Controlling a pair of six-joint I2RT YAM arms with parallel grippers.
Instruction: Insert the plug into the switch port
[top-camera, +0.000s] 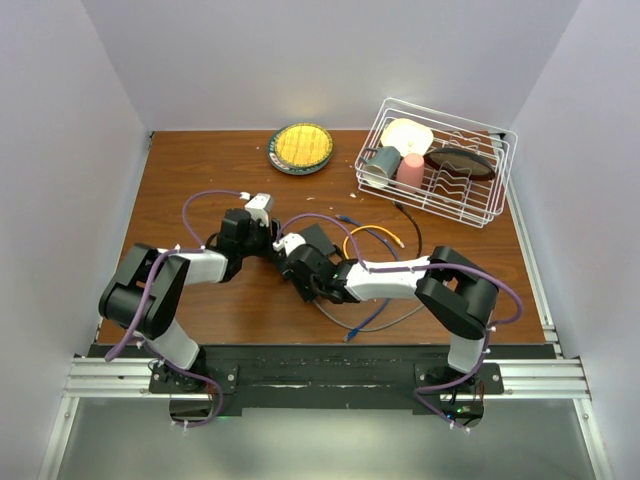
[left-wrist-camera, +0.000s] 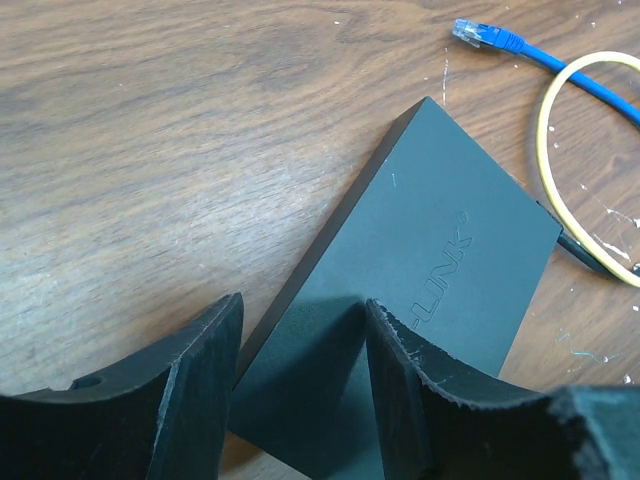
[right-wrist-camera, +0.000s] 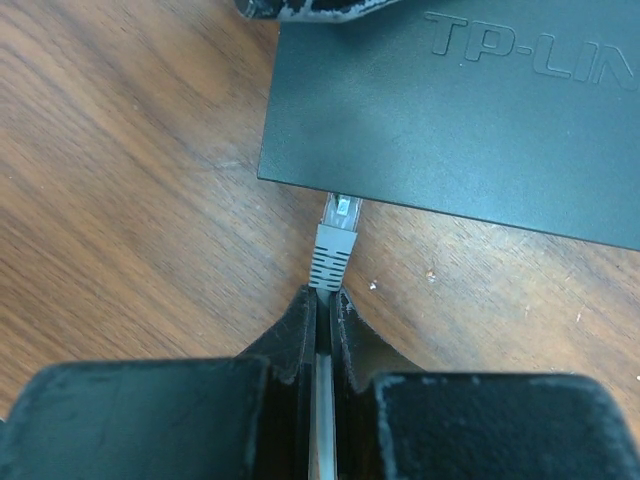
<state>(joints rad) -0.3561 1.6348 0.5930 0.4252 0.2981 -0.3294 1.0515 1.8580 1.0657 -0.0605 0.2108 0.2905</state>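
The switch is a flat black TP-LINK box (right-wrist-camera: 470, 110), also in the left wrist view (left-wrist-camera: 440, 250) and at table centre (top-camera: 322, 238). Its ports are hidden under the near long edge. My right gripper (right-wrist-camera: 325, 295) is shut on a grey cable just behind its grey plug (right-wrist-camera: 333, 248). The plug's clear tip meets the box's edge near its left corner; I cannot tell how deep it sits. My left gripper (left-wrist-camera: 300, 340) is closed on the box's near corner: one finger (left-wrist-camera: 190, 390) beside the edge, the other (left-wrist-camera: 405, 390) over the top.
A blue cable with a plug (left-wrist-camera: 487, 36) and a yellow cable loop (left-wrist-camera: 545, 140) lie just beyond the box. A round yellow-centred plate (top-camera: 300, 147) sits at the back. A white wire dish rack (top-camera: 440, 160) with cups and plates stands back right.
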